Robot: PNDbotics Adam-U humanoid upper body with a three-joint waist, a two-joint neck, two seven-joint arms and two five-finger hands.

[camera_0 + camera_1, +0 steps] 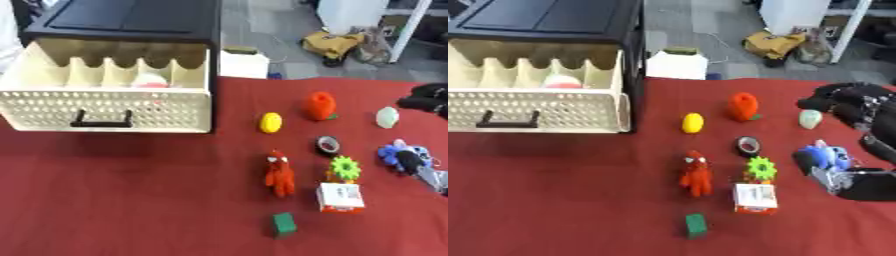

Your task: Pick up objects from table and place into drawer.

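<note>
The cream perforated drawer (52, 107) stands pulled out of a black cabinet (131, 20) at the far left, with a pale red-and-white thing (150, 80) inside. My right hand (859, 185) comes in from the right edge and hovers just over a blue soft toy (826, 154). Its black thumb (805, 163) is spread to the toy's left and the fingers look relaxed, holding nothing. Spread over the red table (131, 200) are a round orange toy (320, 106), a yellow piece (271, 122), a pale green egg shape (387, 117) and a red figure (280, 174).
A black tape roll (327, 145), a green gear (345, 167), a white-and-red box (340, 197) and a green block (283, 224) lie near the middle. My black right arm (855, 105) crosses the far right. A white box (243, 64) stands behind the table.
</note>
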